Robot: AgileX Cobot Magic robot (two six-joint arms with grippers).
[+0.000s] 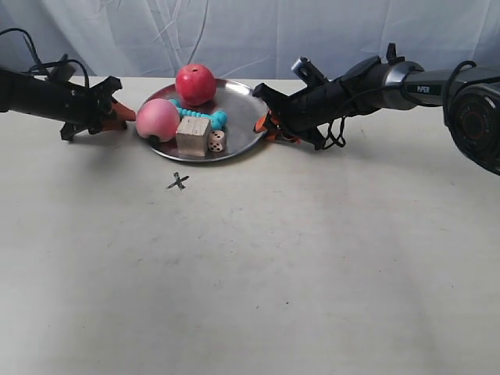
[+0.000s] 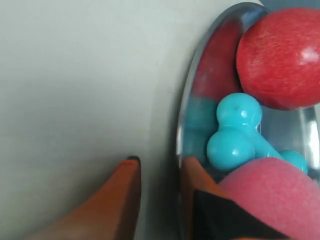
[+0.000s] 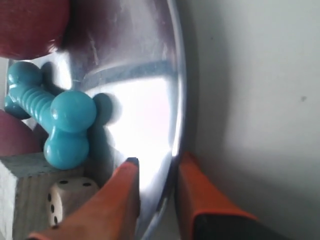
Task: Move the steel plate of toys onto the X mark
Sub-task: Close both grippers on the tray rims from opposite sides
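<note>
Steel plate [image 1: 241, 108] is sitting on the counter [image 1: 297, 273], near the X mark [image 1: 178, 182] but not touching it; in the exterior view the cross is lying bare a little in front of the near rim. The plate is carrying a red ball [image 1: 194, 83] at the back, a pink ball [image 1: 158, 119] at the rim on that view's left, a turquoise bone [image 1: 199, 117] between them, and a wooden cube [image 1: 193, 135] with a small die [image 1: 216, 141] beside it at the front. Your left gripper [image 2: 157, 175] is just outside the rim next to the pink ball, one orange finger at the rim and one over the counter, slightly parted and pinching nothing. Your right gripper [image 3: 157, 167] is straddling the opposite rim, narrowly parted, one finger hanging over the plate floor near the die, gripping nothing.
</note>
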